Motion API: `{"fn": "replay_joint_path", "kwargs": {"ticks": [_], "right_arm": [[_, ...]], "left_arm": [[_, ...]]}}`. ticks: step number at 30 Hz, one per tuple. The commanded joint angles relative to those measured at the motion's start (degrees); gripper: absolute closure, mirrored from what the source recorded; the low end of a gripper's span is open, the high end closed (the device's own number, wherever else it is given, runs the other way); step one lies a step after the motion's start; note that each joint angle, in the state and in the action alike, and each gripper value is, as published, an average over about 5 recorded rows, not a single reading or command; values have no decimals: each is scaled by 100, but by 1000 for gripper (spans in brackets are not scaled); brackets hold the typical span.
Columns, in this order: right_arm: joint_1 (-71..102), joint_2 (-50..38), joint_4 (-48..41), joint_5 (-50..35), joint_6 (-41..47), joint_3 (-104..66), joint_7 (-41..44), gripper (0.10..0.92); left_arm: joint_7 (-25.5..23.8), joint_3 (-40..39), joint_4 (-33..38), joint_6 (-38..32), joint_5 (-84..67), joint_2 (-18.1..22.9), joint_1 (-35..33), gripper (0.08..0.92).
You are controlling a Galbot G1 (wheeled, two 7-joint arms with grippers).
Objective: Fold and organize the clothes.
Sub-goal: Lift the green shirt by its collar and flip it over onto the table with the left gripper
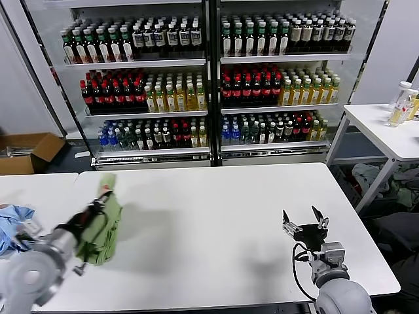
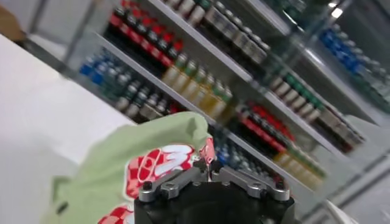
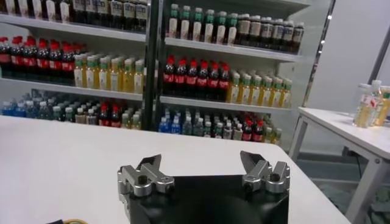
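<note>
The clothes, a light green polo shirt [image 1: 103, 222], hang bunched from my left gripper [image 1: 98, 204] above the left part of the white table [image 1: 216, 216]. In the left wrist view the left gripper [image 2: 208, 165] is shut on a pinch of the polo shirt [image 2: 122, 170] by its red-and-white checkered graphic [image 2: 159, 167]. My right gripper [image 1: 305, 222] hovers low over the right side of the table, far from the shirt. In the right wrist view the right gripper [image 3: 201, 165] stands open with only bare table between its fingers.
A light blue garment [image 1: 13, 226] lies at the table's left edge beside my left arm. Drink-bottle shelves [image 1: 209, 85] stand behind the table. A second white table [image 1: 386, 131] with bottles is at the right; a cardboard box [image 1: 26, 152] sits far left.
</note>
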State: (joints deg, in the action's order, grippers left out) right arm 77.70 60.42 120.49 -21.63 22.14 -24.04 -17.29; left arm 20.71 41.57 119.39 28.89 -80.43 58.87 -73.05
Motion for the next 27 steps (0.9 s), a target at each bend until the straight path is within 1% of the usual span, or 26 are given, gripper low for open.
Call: {"fn": "replay_joint_path", "kwargs": {"ticks": [1,6,11,15,18,20,22,25,27], "right_arm": [[-108,10,-116,119,-35,89,23,202],[-217,16,-192,115,-49,142,47,203],[-291,-32,-203,97,-68,161,88,202],[-349,-89,-213,74,-87,160,112,203],[-380,-123,-210,68,-92,167,125,203],[-398,-143,-198,68,-91,183,140,203],[-428,-149,-202,77,-87,222,165,202],[-498,-114,-238,90,-74,309,186,203],[-545,-89,-248,90,-61,372,188,203]], "left_arm": [[532,-2566,-253,-289,569,1307,776,911],[568,-2956,-956,-377,794,1852,1210,911],[667,-3225,-1471,-487,1024,2126,1486,911],[670,-3327,-1766,-559,1140,2288,1646,911],[545,-3367,-1960,-611,1279,2426,1732,911],[460,-3397,-2000,-711,1354,2531,1747,911],[402,-3427,-1994,-839,1446,2722,1778,903],[244,-3467,-2104,-946,1873,3042,1894,849],[126,-3480,-2167,-965,2256,3096,1919,789]]}}
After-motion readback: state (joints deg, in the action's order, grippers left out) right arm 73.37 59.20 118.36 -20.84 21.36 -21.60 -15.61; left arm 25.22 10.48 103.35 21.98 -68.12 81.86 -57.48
